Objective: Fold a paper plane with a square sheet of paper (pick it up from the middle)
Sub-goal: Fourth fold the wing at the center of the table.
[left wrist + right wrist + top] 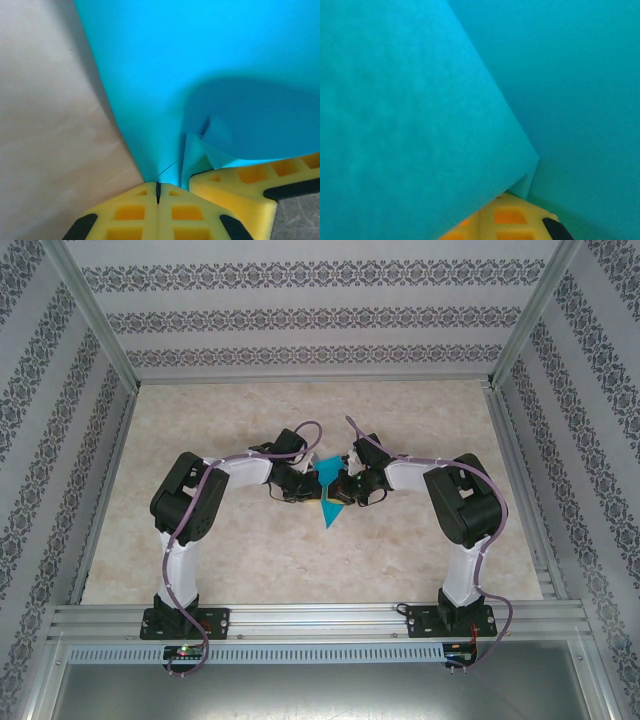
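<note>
The turquoise square sheet of paper is partly folded and lying on the table between both arms, with a pointed end toward the near side. My left gripper is shut on it from the left. In the left wrist view the yellow fingers press together on a folded edge of the paper, and the right gripper's yellow finger sits just beside them. My right gripper is shut on the paper from the right. In the right wrist view a paper flap covers most of its yellow fingers.
The beige tabletop lies below the paper. Aluminium frame rails run along the near edge, and patterned walls close in the left, right and far sides.
</note>
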`<action>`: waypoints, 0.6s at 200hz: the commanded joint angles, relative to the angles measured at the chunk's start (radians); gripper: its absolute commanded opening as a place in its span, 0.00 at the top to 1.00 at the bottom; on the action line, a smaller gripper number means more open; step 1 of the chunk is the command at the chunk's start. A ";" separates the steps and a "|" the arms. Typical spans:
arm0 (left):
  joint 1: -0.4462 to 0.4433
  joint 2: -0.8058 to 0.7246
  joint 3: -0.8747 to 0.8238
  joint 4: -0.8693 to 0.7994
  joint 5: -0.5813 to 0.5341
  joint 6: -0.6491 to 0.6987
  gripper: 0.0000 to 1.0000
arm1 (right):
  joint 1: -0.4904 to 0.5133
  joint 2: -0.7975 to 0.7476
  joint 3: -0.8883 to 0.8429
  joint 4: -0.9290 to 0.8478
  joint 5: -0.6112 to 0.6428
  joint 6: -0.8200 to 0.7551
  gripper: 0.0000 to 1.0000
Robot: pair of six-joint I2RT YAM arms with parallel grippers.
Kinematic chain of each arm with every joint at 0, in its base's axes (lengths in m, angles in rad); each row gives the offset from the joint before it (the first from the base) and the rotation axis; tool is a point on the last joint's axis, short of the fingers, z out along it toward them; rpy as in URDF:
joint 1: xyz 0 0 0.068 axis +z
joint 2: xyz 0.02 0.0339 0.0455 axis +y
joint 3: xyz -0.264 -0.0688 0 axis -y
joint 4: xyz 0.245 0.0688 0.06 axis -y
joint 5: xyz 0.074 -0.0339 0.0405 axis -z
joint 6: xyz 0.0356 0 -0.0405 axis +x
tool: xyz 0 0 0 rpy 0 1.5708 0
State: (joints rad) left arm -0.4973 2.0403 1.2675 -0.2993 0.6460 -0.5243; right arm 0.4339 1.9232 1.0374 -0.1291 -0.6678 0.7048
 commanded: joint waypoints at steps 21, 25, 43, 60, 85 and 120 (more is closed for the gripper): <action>-0.009 0.044 -0.017 -0.005 0.000 0.024 0.97 | -0.004 -0.024 0.000 0.013 -0.009 0.009 0.95; -0.010 0.045 -0.016 -0.004 0.000 0.024 0.97 | -0.004 -0.024 -0.003 0.018 -0.013 0.013 0.95; -0.009 0.048 -0.016 -0.003 -0.009 0.024 0.99 | -0.001 -0.027 -0.005 0.027 -0.018 0.021 0.95; -0.009 0.048 -0.020 0.002 -0.011 0.024 1.00 | 0.001 -0.025 -0.002 0.032 -0.022 0.024 0.95; -0.009 0.046 -0.031 0.016 -0.016 0.022 1.00 | 0.003 -0.013 0.010 0.019 -0.019 0.018 0.94; -0.009 0.041 -0.040 0.034 -0.011 0.016 1.00 | 0.012 0.003 0.019 0.020 -0.025 0.016 0.93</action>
State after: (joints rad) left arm -0.4969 2.0422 1.2617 -0.2871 0.6506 -0.5243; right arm 0.4347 1.9232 1.0374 -0.1143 -0.6750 0.7166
